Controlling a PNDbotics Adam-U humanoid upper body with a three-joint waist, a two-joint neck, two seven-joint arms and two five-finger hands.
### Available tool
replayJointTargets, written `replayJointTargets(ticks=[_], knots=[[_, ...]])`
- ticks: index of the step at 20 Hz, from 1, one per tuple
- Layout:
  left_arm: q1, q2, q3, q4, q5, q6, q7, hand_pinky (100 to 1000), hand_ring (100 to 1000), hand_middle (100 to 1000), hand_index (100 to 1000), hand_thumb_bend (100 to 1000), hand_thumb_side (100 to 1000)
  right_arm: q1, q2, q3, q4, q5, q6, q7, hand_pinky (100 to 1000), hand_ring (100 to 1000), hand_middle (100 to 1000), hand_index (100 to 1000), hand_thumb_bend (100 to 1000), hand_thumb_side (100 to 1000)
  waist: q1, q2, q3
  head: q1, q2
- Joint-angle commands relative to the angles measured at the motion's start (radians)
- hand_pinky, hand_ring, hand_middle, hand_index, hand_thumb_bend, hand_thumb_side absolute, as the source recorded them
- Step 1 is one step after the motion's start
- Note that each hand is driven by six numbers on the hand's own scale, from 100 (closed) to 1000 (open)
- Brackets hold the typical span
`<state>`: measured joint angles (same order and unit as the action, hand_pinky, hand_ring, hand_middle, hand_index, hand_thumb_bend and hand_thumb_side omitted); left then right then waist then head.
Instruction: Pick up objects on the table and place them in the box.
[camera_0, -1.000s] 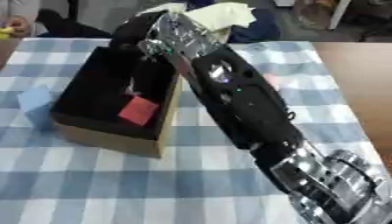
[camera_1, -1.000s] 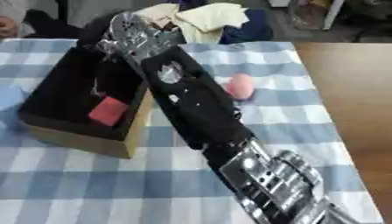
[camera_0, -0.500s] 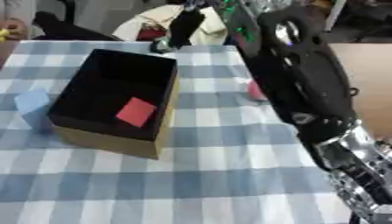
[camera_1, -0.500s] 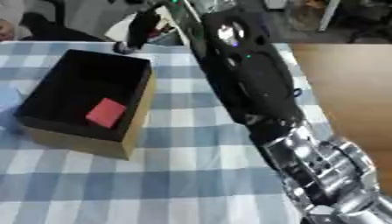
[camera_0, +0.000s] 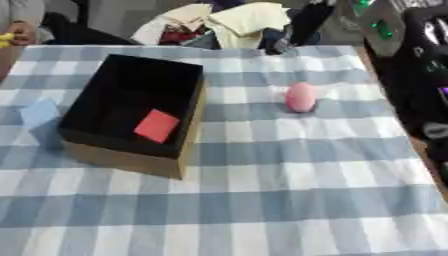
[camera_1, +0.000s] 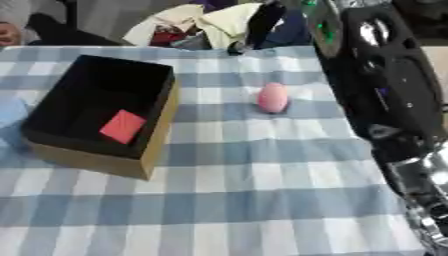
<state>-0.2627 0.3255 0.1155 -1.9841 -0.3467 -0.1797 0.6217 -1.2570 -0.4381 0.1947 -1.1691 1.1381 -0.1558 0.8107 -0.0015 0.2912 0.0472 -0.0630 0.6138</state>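
Pink egg-shaped object (camera_0: 301, 96) lay on the checked surface (camera_0: 262, 200), right of the box (camera_0: 131, 155), apart from it. Red square piece (camera_0: 157, 125) already sat inside the box. Right hand (camera_1: 262, 22) was raised at the far edge; fingers' state unclear. Left hand unseen. Egg looked light, smooth, prone to rolling; best pinched across its middle.

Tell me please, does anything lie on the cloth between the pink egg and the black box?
Nothing visible does. Only bare checked tablecloth separates the pink egg from the black box, whose open top already holds a red block.
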Motion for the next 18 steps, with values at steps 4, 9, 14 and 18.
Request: replayJointTargets(ticks=[4, 9, 14, 18], knots=[[-0.005, 0.025, 0.008, -0.016, -0.003, 0.002, -0.001, 463, 680, 616, 794, 100, 796, 0.022, -0.071, 0.007, -0.026, -0.044, 0.015, 0.004, 949, 953, 907, 956, 570, 484, 0.005, -0.021, -0.006, 0.009, 0.002], [-0.007, 0.024, 0.009, -0.016, -0.003, 0.002, -0.001, 463, 682, 616, 794, 100, 794, 0.078, -0.079, 0.002, -0.008, -0.062, 0.036, -0.011, 947, 942, 888, 950, 494, 574, 0.005, -0.020, -0.005, 0.012, -0.001], [-0.009, 0.022, 0.007, -0.016, -0.004, 0.002, -0.003, 462, 684, 616, 793, 100, 790, 0.137, -0.077, -0.008, 0.006, -0.081, 0.061, -0.049, 941, 929, 869, 940, 474, 555, 0.006, -0.015, -0.004, 0.012, 0.000], [-0.010, 0.021, 0.005, -0.016, -0.003, 0.002, -0.006, 462, 684, 617, 794, 100, 787, 0.156, -0.072, 0.002, 0.025, -0.082, 0.069, -0.070, 936, 926, 866, 935, 486, 538, 0.007, -0.013, -0.003, 0.010, 0.000]])
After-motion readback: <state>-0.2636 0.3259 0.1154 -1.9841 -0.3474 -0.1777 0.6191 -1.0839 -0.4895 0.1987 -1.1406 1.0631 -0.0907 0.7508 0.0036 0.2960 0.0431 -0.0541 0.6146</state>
